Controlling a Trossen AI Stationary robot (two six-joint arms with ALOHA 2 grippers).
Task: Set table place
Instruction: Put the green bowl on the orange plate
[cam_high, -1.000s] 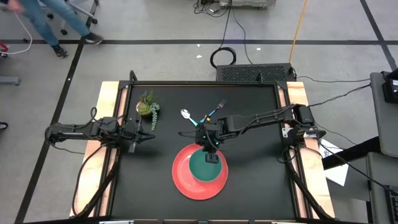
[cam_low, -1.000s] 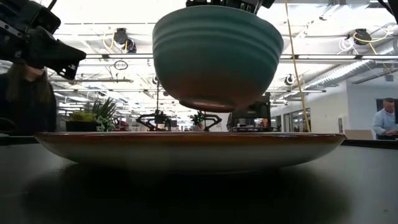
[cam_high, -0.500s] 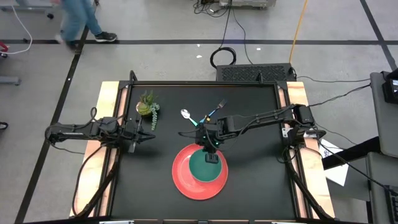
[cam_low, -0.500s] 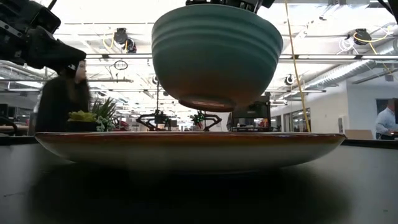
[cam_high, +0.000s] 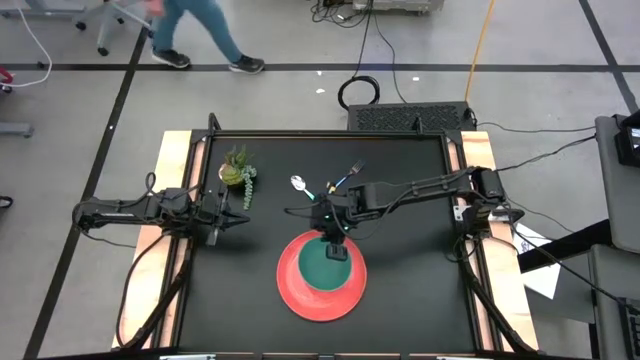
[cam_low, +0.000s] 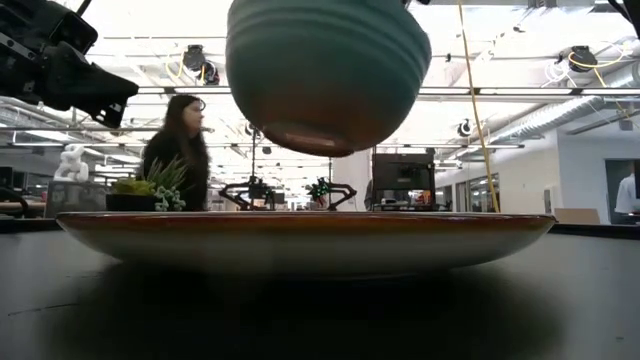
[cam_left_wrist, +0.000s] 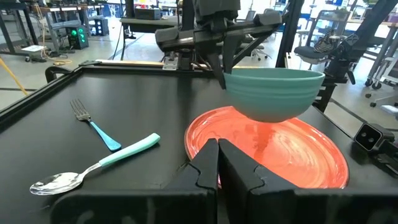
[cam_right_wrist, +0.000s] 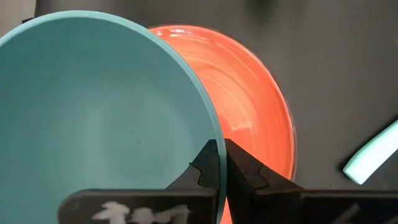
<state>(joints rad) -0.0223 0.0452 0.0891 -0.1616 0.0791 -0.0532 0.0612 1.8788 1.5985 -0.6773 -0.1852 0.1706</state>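
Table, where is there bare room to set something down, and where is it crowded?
Bare black table lies on both sides of the red plate, and along the far edge right of the potted plant. It is crowded in the middle: the right gripper holds the teal bowl above the plate, with the spoon and fork just behind.

The bowl (cam_left_wrist: 273, 92) is teal-green with faint horizontal ridges. Beneath the bowl, the plate (cam_left_wrist: 311, 155) is glossy orange-red. Beside the plate, the fork (cam_left_wrist: 93, 123) and spoon (cam_left_wrist: 93, 167) have silver heads and light-blue handles. The worktop (cam_high: 400, 300) is matte black, edged in pale wood.
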